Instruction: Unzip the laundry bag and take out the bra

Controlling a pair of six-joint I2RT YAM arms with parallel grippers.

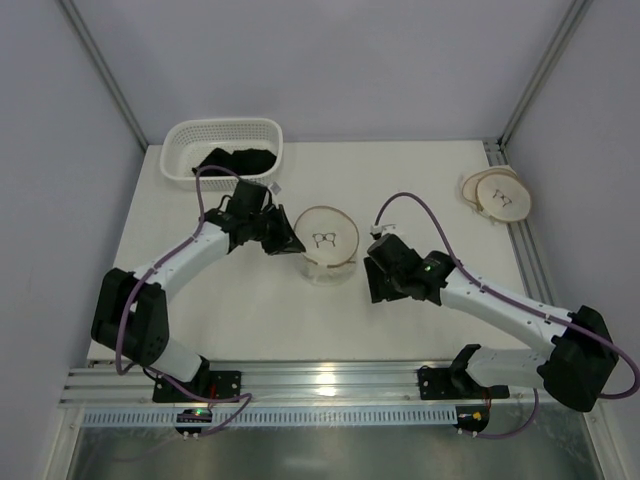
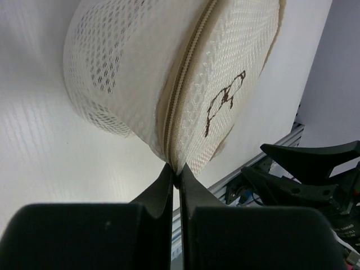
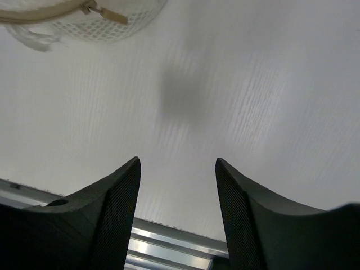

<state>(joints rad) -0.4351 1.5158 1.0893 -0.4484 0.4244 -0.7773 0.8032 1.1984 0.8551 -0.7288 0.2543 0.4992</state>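
The laundry bag [image 1: 326, 243] is a round cream mesh drum with a brown-trimmed rim and a small black mark [image 1: 325, 240] on top, standing mid-table. My left gripper [image 1: 293, 245] is at its left side, shut on the zip seam at the rim. In the left wrist view the fingertips [image 2: 175, 171] pinch the seam where the zip [image 2: 185, 73] runs down the bag [image 2: 129, 67]. My right gripper [image 1: 378, 280] is open and empty just right of the bag, over bare table [image 3: 177, 163]. The zip pull [image 3: 104, 14] shows on the bag's edge [image 3: 84, 25]. The bra is hidden.
A white lattice basket [image 1: 222, 150] with black cloth [image 1: 237, 160] stands at the back left, behind my left arm. Two round cream mesh discs [image 1: 497, 193] lie at the back right edge. A metal rail [image 1: 330, 380] runs along the near edge.
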